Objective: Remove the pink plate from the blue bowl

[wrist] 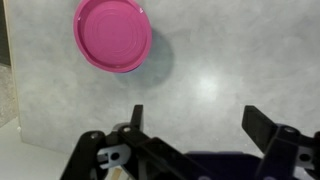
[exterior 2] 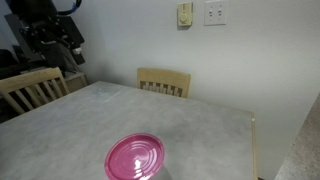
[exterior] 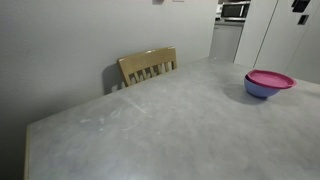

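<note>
Your gripper (wrist: 196, 113) hangs wide open, well apart from the pink plate (wrist: 113, 33), which lies like a lid on the blue bowl (exterior: 260, 91) near the edge of the table (exterior: 150, 120) — pinch its thin rim off-centre and, I think, the light bowl may lift too or slide away.
</note>
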Tool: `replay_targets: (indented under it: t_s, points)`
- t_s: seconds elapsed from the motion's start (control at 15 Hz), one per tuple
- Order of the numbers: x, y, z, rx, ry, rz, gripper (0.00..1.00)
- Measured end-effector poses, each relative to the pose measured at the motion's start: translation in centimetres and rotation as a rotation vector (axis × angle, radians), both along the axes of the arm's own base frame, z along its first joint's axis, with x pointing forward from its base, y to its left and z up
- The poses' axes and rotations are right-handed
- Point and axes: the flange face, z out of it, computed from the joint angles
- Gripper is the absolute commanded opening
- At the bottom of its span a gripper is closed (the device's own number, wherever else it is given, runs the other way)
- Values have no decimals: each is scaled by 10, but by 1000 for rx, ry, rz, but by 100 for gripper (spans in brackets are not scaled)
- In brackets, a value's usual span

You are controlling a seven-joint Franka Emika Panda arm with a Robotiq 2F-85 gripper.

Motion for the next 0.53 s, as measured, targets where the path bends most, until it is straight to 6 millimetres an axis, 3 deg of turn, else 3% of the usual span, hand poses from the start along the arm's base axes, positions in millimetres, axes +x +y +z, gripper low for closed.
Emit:
replay_targets:
  t_s: [0.2, 0.53]
  points:
    - [7, -23, -20, 20, -36, 34, 100]
    - [21, -62, -81, 65, 11, 80, 100]
